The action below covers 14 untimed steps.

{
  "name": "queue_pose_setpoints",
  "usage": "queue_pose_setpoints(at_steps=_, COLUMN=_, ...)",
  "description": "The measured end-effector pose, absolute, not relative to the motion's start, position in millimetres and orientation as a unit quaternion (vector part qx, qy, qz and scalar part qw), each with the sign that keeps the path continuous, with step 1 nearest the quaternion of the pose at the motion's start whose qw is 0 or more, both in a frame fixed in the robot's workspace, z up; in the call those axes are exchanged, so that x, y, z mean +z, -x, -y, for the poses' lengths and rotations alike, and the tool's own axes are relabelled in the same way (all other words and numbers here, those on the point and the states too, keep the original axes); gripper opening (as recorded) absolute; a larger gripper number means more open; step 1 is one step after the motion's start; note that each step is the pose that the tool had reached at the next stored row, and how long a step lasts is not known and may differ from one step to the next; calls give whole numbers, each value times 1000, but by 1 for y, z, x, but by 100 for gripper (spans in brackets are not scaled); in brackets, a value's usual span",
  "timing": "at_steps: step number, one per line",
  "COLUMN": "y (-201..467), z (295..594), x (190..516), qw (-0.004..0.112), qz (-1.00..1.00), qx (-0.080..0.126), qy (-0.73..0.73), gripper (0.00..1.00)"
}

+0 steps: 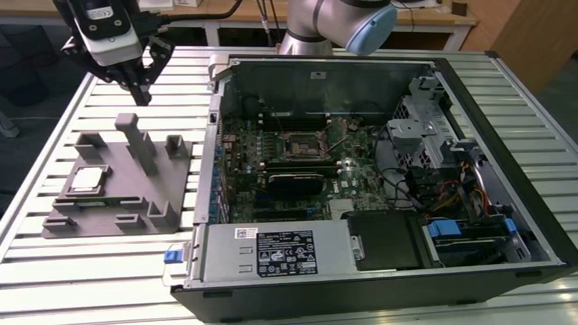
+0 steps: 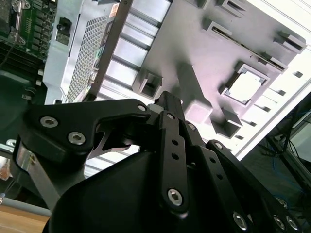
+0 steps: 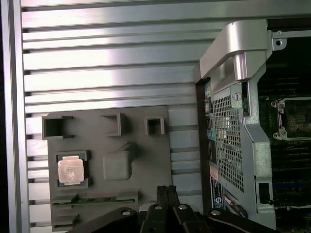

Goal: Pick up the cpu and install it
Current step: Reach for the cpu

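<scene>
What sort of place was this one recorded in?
Probably a robotics lab bench for PC assembly: an open computer case lies on a slatted metal table, a grey tray beside it holds the cpu, and the arm's gripper hangs by the tray.

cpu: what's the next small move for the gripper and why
Probably slide the gripper sideways until it is over the cpu. The cpu lies untouched in its pocket in the tray, while the gripper hangs shut and empty above; in the first wrist view the cpu sits off to one side of the fingertips, not under them.
</scene>
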State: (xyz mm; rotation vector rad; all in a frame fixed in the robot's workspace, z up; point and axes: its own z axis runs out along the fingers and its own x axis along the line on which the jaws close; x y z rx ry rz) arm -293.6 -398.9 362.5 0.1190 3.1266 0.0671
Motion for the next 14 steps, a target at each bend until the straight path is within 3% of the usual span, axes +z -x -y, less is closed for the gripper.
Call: queue_pose_setpoints(at_steps=14, y=311, z=399, x=359, qw=5, qz=-999, qx=21, qy=-38, gripper=11)
